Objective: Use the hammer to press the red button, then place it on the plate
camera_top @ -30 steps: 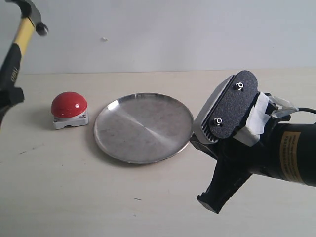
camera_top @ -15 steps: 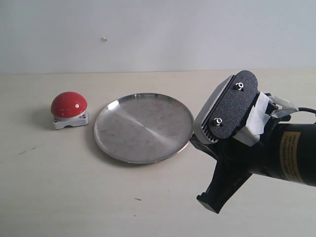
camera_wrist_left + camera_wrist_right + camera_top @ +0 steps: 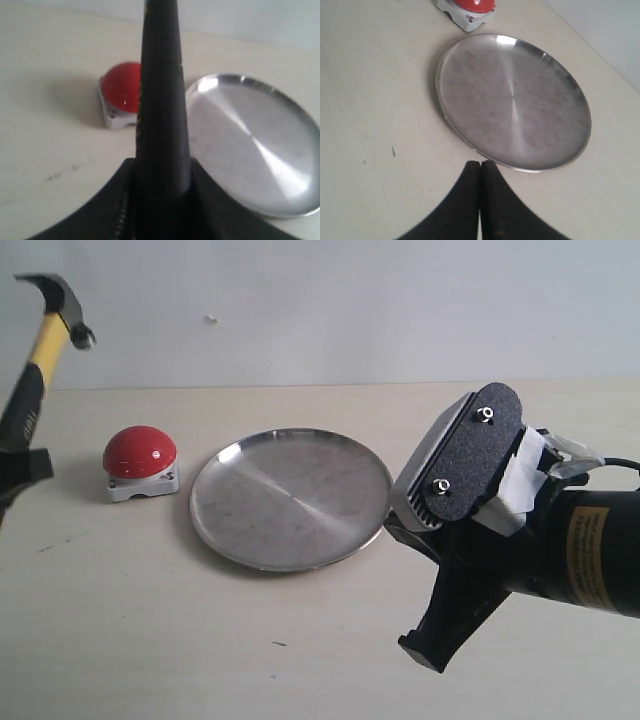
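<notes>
The hammer (image 3: 47,338) is held tilted at the far left, its dark head up and above the red button (image 3: 140,452). My left gripper (image 3: 16,462) is shut on its black lower handle at the frame's edge. In the left wrist view the handle (image 3: 162,100) rises between the jaws of the left gripper (image 3: 160,200), with the red button (image 3: 121,92) and the plate (image 3: 250,145) behind it. The silver plate (image 3: 290,498) lies right of the button. My right gripper (image 3: 428,648) hangs shut and empty near the plate's near rim (image 3: 520,169); its tips (image 3: 480,166) touch each other.
The light tabletop (image 3: 150,620) has small dark specks at the front. A pale wall (image 3: 350,310) runs along the back. The bulky right arm (image 3: 560,540) fills the lower right of the exterior view.
Half a second ago the hammer and left gripper were out of the exterior view; now they are back at the far left, the head a little lower than one second ago. The right arm stayed still.
</notes>
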Motion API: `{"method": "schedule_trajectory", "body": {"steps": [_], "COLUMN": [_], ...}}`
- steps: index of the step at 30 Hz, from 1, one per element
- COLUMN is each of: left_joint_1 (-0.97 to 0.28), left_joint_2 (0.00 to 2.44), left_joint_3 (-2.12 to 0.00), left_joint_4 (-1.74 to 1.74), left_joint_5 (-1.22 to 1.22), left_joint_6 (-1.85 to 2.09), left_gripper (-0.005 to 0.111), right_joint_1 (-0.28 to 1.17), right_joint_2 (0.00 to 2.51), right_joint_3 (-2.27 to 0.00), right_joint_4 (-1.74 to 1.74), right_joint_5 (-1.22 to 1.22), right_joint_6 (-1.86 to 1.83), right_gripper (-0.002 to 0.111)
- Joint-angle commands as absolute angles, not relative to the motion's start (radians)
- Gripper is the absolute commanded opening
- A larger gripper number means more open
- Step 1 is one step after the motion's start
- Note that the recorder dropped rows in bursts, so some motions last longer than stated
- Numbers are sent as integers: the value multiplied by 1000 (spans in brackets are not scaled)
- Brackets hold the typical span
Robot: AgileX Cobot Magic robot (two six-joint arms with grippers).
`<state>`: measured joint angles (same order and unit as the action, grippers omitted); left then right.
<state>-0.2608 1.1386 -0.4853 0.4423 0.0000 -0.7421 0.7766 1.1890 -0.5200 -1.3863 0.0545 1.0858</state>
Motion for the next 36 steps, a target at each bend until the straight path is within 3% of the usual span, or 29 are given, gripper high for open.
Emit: {"method": "schedule_trajectory", "body": {"steps": [1, 8, 24, 36], "left_joint_1": [-258, -258, -314, -511], "left_joint_2": [1305, 1510, 990, 1000], "left_joint_3": [-477, -477, -477, -477], "left_joint_4": [425, 448, 455, 455], "left_joint_5": [-134, -161, -69, -194], "left_joint_6": [-739, -732, -764, -869], "left_gripper": [0, 0, 0, 0], "right_joint_1": [770, 770, 770, 770], "right_joint_2": [1187, 1187, 1187, 1187], "right_joint_3": [-517, -517, -517, -517], "right_joint_4": [-1388, -1388, -1385, -1388], "right_joint_5": [53, 86, 74, 74], "right_joint_6": [1083, 1082, 1103, 1101], "right_gripper": [0, 0, 0, 0]}}
